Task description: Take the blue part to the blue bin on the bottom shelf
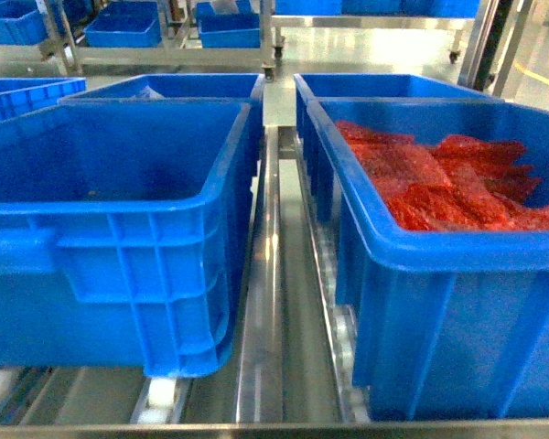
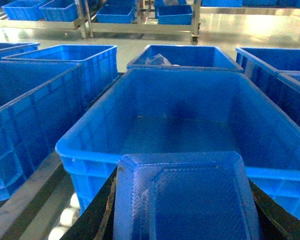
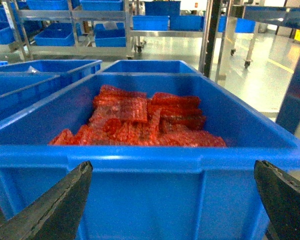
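Observation:
My left gripper (image 2: 182,212) is shut on the blue part (image 2: 185,200), a blue textured piece with chamfered corners that fills the bottom of the left wrist view between the black fingers (image 2: 92,215). It hangs just before the near rim of the empty blue bin (image 2: 90,147), which also shows at the left of the head view (image 1: 110,229). That bin rests on the bottom shelf (image 1: 261,347), on white rollers (image 1: 160,398). My right gripper (image 3: 170,200) stands open, facing the front wall of the crate with red bags (image 3: 155,190). Neither gripper shows in the head view.
The crate of red bags (image 1: 439,302) stands right of the centre divider rail. More blue crates sit behind both front ones (image 1: 174,87) and to the left (image 2: 20,120). Steel racks with further crates (image 1: 123,27) stand across the shiny floor.

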Tool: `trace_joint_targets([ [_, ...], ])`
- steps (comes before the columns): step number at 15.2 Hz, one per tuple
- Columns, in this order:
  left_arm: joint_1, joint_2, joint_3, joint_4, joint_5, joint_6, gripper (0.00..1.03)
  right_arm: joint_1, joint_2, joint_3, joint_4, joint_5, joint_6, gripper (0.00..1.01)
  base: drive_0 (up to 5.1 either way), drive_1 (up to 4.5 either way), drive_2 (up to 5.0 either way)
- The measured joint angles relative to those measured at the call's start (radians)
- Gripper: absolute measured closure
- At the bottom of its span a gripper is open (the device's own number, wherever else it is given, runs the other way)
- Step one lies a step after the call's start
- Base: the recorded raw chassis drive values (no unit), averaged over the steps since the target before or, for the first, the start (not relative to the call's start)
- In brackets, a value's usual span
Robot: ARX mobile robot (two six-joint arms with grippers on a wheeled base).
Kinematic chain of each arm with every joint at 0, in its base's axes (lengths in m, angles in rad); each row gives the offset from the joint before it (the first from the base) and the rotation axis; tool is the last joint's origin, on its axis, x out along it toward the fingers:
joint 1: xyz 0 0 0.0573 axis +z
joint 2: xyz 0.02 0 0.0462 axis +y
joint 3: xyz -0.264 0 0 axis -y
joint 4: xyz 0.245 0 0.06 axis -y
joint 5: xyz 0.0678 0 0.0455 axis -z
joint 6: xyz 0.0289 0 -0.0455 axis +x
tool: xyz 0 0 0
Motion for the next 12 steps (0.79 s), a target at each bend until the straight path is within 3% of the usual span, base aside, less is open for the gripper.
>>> trace_joint_targets([
  [4, 0.000, 0.003, 0.000, 0.003, 0.000, 0.000, 0.59, 0.000, 0.000, 0.000, 0.003, 0.000, 0.000, 0.03, 0.1, 2.28, -2.2],
  [12, 0.000, 0.002, 0.000, 0.000, 0.000, 0.000, 0.59, 0.000, 0.000, 0.000, 0.001, 0.000, 0.000, 0.03, 0.0, 0.00, 0.0],
])
